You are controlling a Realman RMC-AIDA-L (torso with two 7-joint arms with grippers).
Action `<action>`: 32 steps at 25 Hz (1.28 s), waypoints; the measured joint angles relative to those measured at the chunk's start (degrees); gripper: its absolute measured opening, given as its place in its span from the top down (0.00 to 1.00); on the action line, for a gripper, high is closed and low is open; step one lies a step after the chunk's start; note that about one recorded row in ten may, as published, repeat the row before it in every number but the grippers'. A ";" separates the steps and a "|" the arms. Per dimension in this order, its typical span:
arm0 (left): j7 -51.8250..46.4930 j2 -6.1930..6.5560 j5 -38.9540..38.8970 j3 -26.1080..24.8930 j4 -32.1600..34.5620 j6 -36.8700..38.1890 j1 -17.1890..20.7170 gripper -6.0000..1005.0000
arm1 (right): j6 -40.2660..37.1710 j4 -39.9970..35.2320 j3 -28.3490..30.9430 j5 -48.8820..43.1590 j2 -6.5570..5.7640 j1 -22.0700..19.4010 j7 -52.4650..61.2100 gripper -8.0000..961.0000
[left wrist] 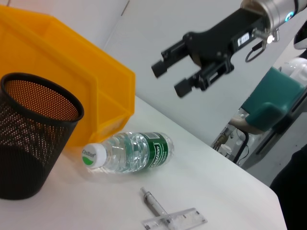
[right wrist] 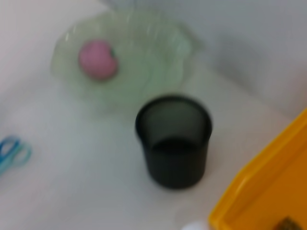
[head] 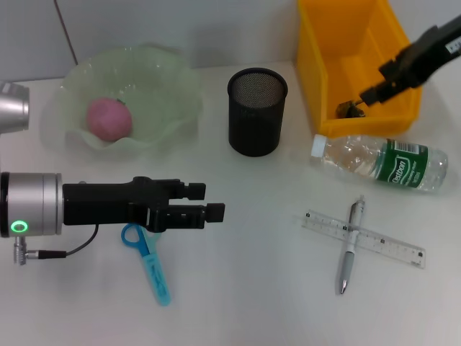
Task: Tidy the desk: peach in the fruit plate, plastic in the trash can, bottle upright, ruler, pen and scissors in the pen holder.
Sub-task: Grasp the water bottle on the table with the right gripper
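Observation:
The pink peach [head: 109,119] lies in the green glass fruit plate [head: 173,79]. A crumpled brownish bit of plastic [head: 350,109] sits inside the yellow trash can [head: 313,72]. Just above it, over the bin's front wall, my right gripper [head: 369,94] hangs open and empty; the left wrist view shows this right gripper [left wrist: 172,76] with its jaws apart. The bottle [head: 382,162] lies on its side, cap toward the black mesh pen holder [head: 257,112]. The pen [head: 351,245] lies crossed over the clear ruler [head: 364,239]. My left gripper [head: 215,201] is open above the blue scissors [head: 148,263].
The table top runs on below the scissors and pen. A wall stands behind the plate and bin. In the right wrist view the pen holder [right wrist: 173,139] stands between the plate [right wrist: 144,67] and the bin [right wrist: 268,191].

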 joint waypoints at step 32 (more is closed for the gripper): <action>-0.73 -0.85 -0.17 -5.75 0.08 0.76 1.23 0.28 | 4.66 0.69 -5.94 -14.72 5.14 -0.81 -13.17 0.19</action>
